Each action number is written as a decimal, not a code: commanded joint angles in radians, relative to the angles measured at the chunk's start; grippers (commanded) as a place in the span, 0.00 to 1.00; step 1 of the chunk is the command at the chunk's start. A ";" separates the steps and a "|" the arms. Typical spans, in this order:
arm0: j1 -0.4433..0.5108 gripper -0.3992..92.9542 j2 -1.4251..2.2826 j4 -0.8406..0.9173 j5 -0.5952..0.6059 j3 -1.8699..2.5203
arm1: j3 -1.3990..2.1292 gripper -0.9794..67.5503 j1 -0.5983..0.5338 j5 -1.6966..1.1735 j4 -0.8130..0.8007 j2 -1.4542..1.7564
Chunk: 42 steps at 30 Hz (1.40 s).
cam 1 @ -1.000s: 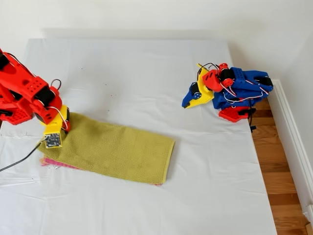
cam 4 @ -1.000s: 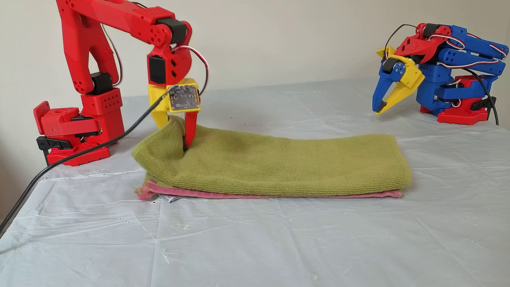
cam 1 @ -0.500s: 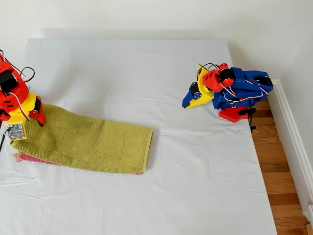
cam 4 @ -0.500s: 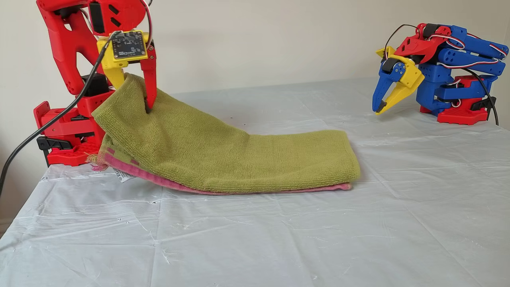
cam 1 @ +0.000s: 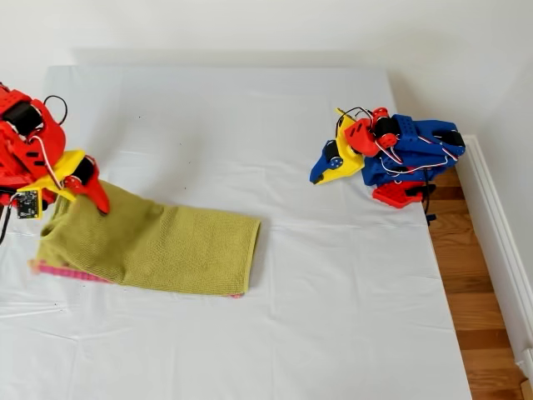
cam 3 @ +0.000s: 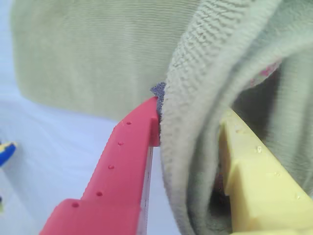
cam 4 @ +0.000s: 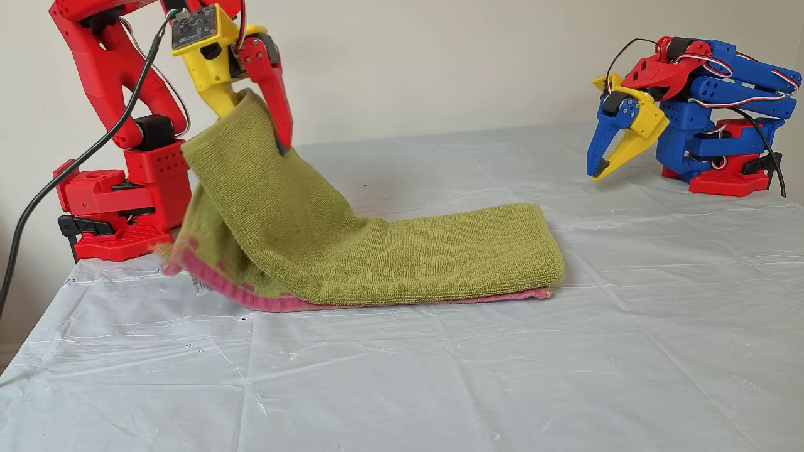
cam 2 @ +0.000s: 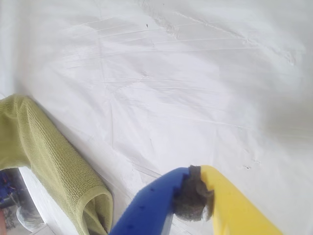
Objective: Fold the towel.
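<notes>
- Right now my second gripper (cam 4: 251,119) has its jaws clamped on one end of the towel (cam 1: 166,246), lifting it off the white sheet (cam 1: 333,333) at the exterior view's left.
- My first gripper (cam 4: 606,163) is parked well apart — jaws closed on nothing.
- Risk: thick terry slips from the pinch, or the resting end drags and the layers skew.
</notes>
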 commanded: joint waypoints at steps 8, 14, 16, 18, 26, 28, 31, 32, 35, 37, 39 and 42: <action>-0.156 0.06 -0.195 -0.396 0.270 -0.103 | 0.003 0.02 0.008 -0.006 0.003 0.083; -0.210 0.02 -0.410 -0.403 0.308 -0.321 | 0.003 0.02 0.008 -0.006 0.003 0.083; -0.221 0.02 -0.502 -0.410 0.331 -0.414 | 0.003 0.02 0.008 -0.006 0.003 0.083; -0.233 0.02 -0.603 -0.413 0.359 -0.523 | 0.003 0.02 0.008 -0.006 0.003 0.083; -0.267 0.02 -1.313 -0.179 0.468 -1.557 | 0.003 0.02 0.008 -0.006 0.003 0.083; -0.270 0.02 -1.634 -0.149 0.534 -2.049 | 0.003 0.02 0.008 -0.006 0.003 0.083; -0.268 0.02 -1.663 -0.227 0.565 -2.006 | 0.003 0.02 0.008 -0.006 0.003 0.083; -0.267 0.02 -1.692 -0.222 0.571 -2.040 | 0.003 0.02 0.008 -0.006 0.003 0.083; -0.259 0.06 -1.718 -0.241 0.597 -2.054 | 0.003 0.02 0.008 -0.006 0.003 0.083; -0.253 0.11 -1.718 -0.244 0.620 -2.052 | 0.003 0.02 0.008 -0.006 0.003 0.083; -0.242 0.17 -1.704 -0.232 0.646 -2.052 | 0.003 0.02 0.008 -0.006 0.003 0.083; -0.227 0.30 -1.684 -0.204 0.667 -2.052 | 0.003 0.02 0.008 -0.006 0.003 0.083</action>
